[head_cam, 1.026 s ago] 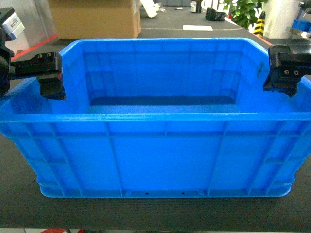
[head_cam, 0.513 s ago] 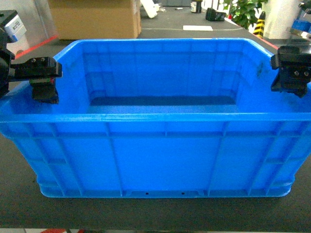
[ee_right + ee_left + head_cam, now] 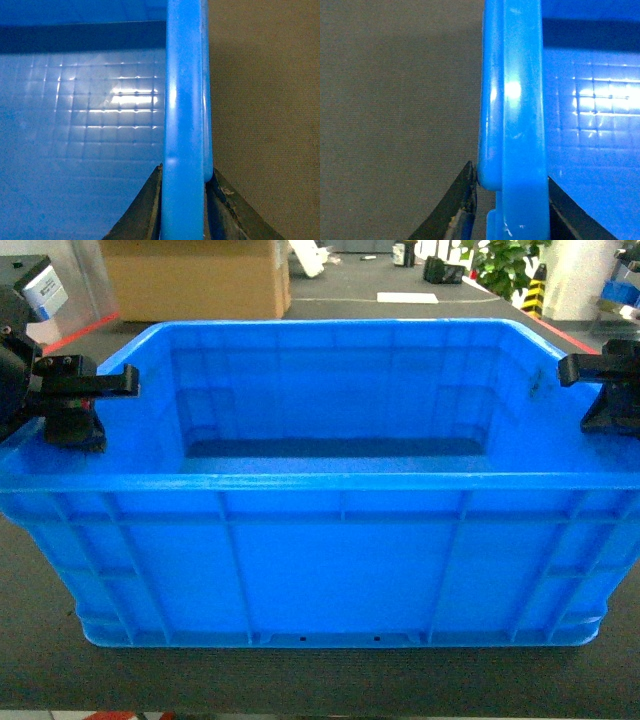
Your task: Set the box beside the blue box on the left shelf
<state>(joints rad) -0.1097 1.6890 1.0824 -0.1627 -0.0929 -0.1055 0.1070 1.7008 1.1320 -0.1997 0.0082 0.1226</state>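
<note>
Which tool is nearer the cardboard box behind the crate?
Left. The left tool clamps the crate rim just below the cardboard box; the right tool grips the opposite rim.

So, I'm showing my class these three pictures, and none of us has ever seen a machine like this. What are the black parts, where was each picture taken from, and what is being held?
It is a wheeled robot with two arms. The wide picture comes from a camera on its head, looking forward and down. The black parts are its grippers: the left gripper and right gripper sit at the two end rims of a big blue box, which rests on a dark surface. The other two pictures come from cameras on the wrists, looking down along each rim. There the dark fingers of the left gripper, and those of the right, straddle the box's rim, one inside, one outside. The box is empty.
</note>
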